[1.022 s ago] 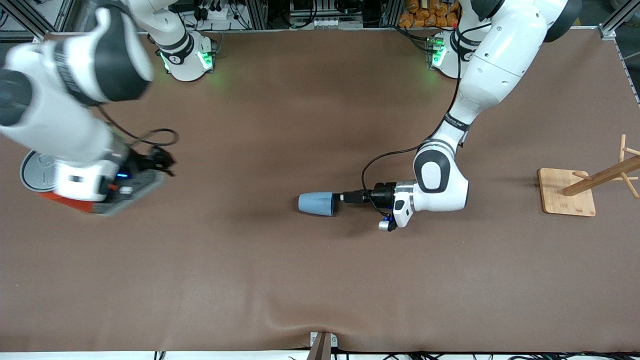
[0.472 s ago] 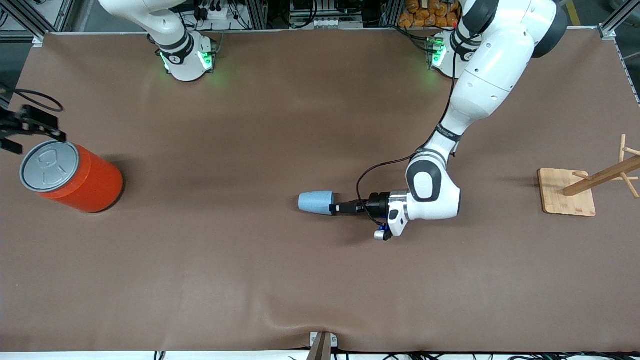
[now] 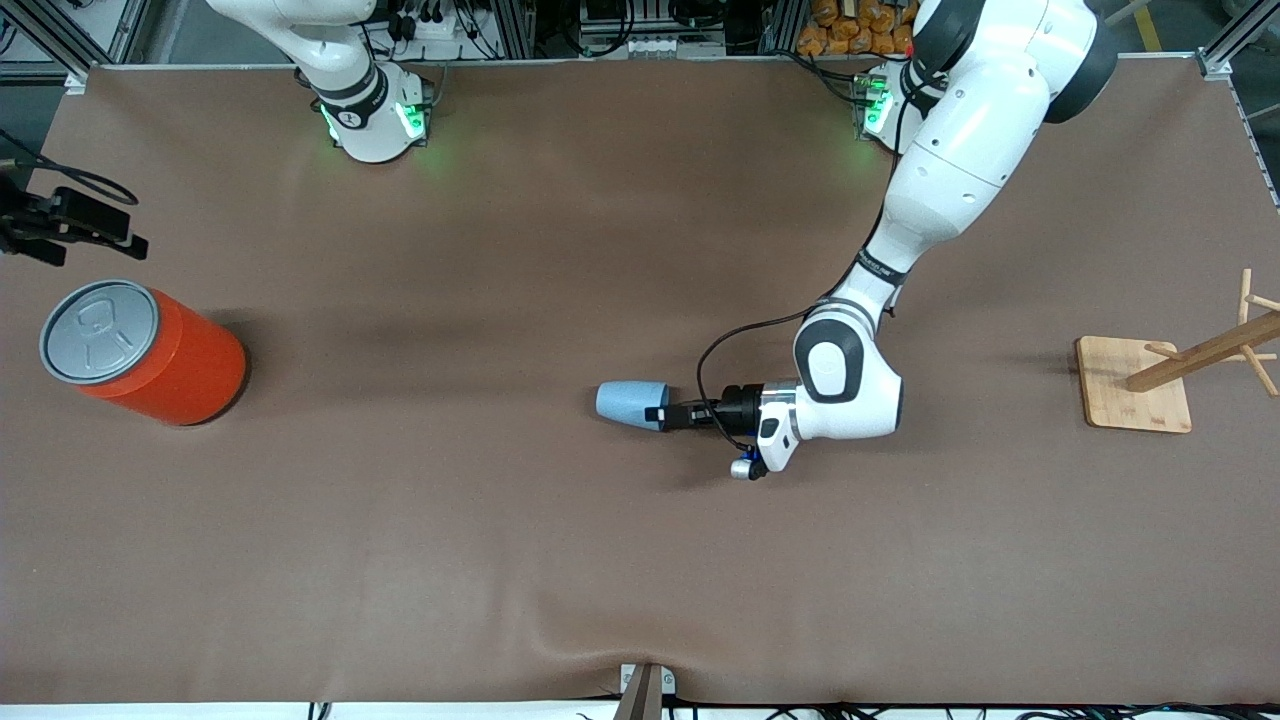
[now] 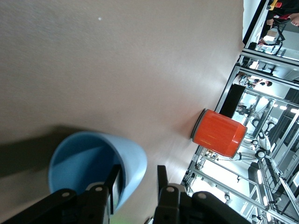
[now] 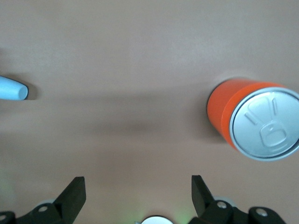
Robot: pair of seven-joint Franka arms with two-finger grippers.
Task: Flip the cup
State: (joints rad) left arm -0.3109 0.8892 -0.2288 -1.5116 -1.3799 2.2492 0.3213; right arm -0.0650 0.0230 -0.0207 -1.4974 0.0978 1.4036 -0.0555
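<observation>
No readable writing anywhere. Cup (image 3: 630, 404) lies on its side mid-surface (image 3: 560, 560). Left gripper (image 3: 657, 413) has advanced since the previous frame; fingers (image 4: 113, 185) straddle the rim, one inside, not closed. Right gripper (image 3: 68, 226) spread, above orange can (image 3: 145, 352), slightly shifted.

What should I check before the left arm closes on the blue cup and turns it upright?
1. Small light blue tapered plastic cup lying on its side, mouth toward the left tool: ok.
2. Left tool straddling the cup's rim wall, one finger inside, one outside: ok.
3. Left tool closed on the wall: not ok, open, gap visible.
4. Right tool out of the way: ok, open, waiting above the big orange cylinder with grey can-top lid.
5. Brown table bare around the cup for the swing: ok.
6. Wooden rack away from the cup: ok.
</observation>
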